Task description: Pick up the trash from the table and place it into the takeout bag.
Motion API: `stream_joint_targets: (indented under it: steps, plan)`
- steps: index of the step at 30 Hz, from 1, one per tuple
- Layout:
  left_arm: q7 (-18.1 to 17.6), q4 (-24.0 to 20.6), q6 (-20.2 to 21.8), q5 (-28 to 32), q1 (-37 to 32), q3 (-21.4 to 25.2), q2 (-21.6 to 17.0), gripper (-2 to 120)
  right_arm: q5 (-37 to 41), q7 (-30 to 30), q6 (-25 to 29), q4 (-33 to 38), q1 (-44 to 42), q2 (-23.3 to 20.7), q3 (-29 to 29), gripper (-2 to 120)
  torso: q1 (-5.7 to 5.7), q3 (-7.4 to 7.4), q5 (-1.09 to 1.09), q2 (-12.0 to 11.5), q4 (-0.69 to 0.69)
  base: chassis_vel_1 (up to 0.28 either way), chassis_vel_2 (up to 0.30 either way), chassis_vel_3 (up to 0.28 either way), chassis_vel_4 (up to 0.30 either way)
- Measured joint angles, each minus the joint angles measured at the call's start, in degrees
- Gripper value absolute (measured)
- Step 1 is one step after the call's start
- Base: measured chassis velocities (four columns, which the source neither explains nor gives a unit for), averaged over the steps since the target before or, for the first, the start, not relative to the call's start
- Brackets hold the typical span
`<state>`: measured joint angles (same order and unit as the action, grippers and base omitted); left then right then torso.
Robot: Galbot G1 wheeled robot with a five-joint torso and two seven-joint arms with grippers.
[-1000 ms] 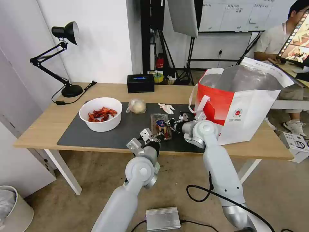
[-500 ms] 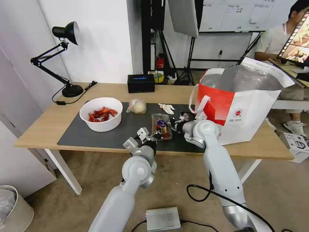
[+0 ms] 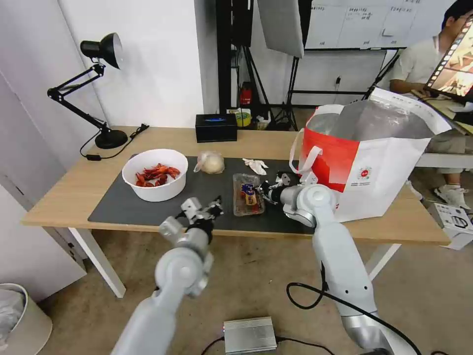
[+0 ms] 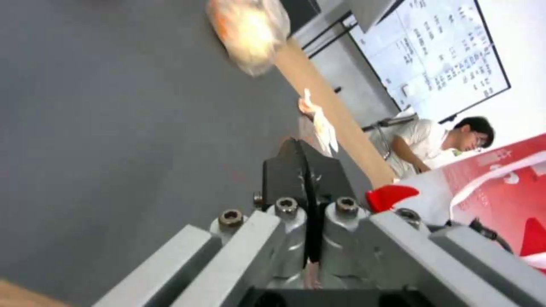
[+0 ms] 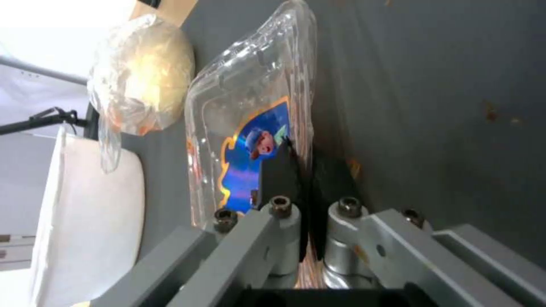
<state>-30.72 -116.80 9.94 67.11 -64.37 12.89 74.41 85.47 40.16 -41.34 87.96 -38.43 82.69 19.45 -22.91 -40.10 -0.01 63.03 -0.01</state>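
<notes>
Right hand (image 5: 301,170) pinches the clamshell tray (image 5: 250,119) rim; left hand (image 4: 304,170) closed, empty.

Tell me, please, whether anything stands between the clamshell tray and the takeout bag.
Nothing on the mat does. The right end effector, shut on the clamshell tray's edge, lies between it and the takeout bag, whose tall red wall the tray must clear.
</notes>
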Motion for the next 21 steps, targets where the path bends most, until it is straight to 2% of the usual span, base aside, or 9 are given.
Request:
stream_joint_targets:
  steps: [6,8,10,12,14,15,16,20,21]
  plan:
    - [3.3,-1.8,0.9,-2.8,-4.7,2.6,-1.6,2,0.2,-0.4,0.0,0.3,-0.7,0.2,0.5,0,0.00,0.00,0.00,0.0,0.01,0.000,0.000,0.000,0.000]
    - [5.4,-2.5,1.0,-5.0,-6.8,3.9,-2.3,12,0.3,-0.9,0.0,0.6,-0.9,0.1,0.8,0,0.00,0.00,0.00,0.0,0.00,0.000,0.000,0.000,0.000]
    - [6.3,-2.9,1.0,-5.8,-7.7,4.5,-2.8,15,0.4,-1.2,0.0,0.8,-1.1,0.0,0.9,0,0.00,-0.01,0.00,0.0,0.00,0.000,0.000,0.000,0.000]
    - [8.0,-4.2,1.0,-7.0,-9.1,6.2,-4.0,27,1.1,-1.6,0.0,1.5,-1.2,-0.1,1.4,0,-0.01,-0.01,0.01,0.0,-0.01,0.000,0.000,0.000,0.000]
    - [8.3,-4.5,1.0,-7.3,-9.3,6.6,-4.3,28,1.2,-1.8,0.0,1.7,-1.3,-0.2,1.5,0,-0.01,-0.01,0.01,0.0,-0.01,0.000,0.000,0.000,0.000]
    - [9.2,-5.0,1.0,-8.4,-10.0,7.6,-5.1,36,1.5,-2.3,0.0,2.2,-1.3,-0.2,1.8,0,-0.01,-0.01,0.01,0.0,-0.01,0.000,0.000,0.000,0.000]
    - [9.2,-5.0,1.0,-8.4,-10.0,7.6,-5.1,36,1.5,-2.3,0.0,2.2,-1.3,-0.2,1.8,0,-0.01,-0.01,0.01,0.0,-0.01,0.000,0.000,0.000,0.000]
    - [10.4,-6.0,1.0,-10.2,-11.4,8.9,-5.9,54,1.7,-3.5,0.0,2.8,-1.3,-0.1,2.2,0,0.00,-0.01,0.01,0.0,0.00,0.000,0.000,0.000,0.000]
    - [10.4,-6.0,1.0,-10.2,-11.4,8.9,-5.9,54,1.7,-3.5,0.0,2.8,-1.3,-0.1,2.2,0,0.00,-0.01,0.01,0.0,0.00,0.000,0.000,0.000,0.000]
